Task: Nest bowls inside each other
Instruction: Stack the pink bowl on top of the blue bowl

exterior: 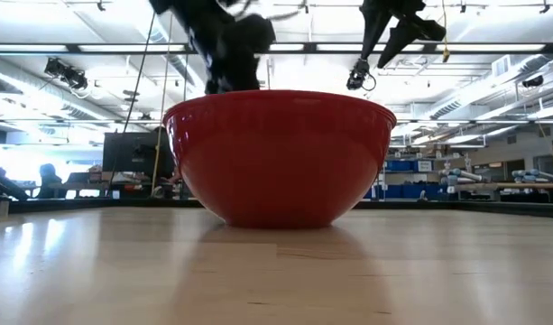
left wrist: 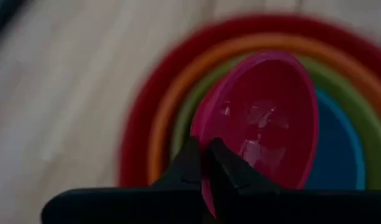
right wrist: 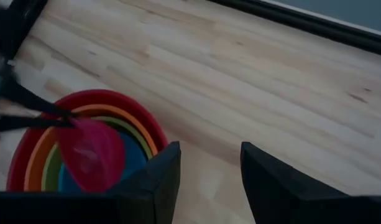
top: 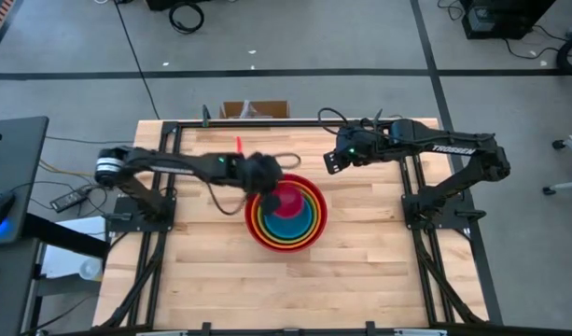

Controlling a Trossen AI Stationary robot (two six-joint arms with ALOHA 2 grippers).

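A red bowl [top: 259, 233] stands on the wooden table with an orange bowl [left wrist: 160, 118], a lime green bowl [left wrist: 183, 121] and a blue bowl [left wrist: 339, 149] nested inside it. My left gripper [top: 267, 187] is shut on the small magenta-pink bowl [left wrist: 265, 112], which tilts over the blue one. In the low view the red bowl's wall [exterior: 281, 158] hides the inner bowls. My right gripper [right wrist: 209, 171] hangs open and empty above the table, beyond the stack's far right side [top: 334, 161]. My left gripper pinches the pink bowl's rim [left wrist: 206, 180] between its two fingers, one finger [left wrist: 234, 171] on the inner side and the other [left wrist: 189, 167] on the outer. The fingers slant down from the table's left. The bowl tilts steeply, mouth facing right; whether its lower edge touches the blue bowl does not show.
Bare wooden tabletop [top: 211, 280] lies all around the stack. A black frame [top: 267, 124] runs along the table's far edge and down both sides. A cardboard box [top: 256, 109] sits just behind the far edge.
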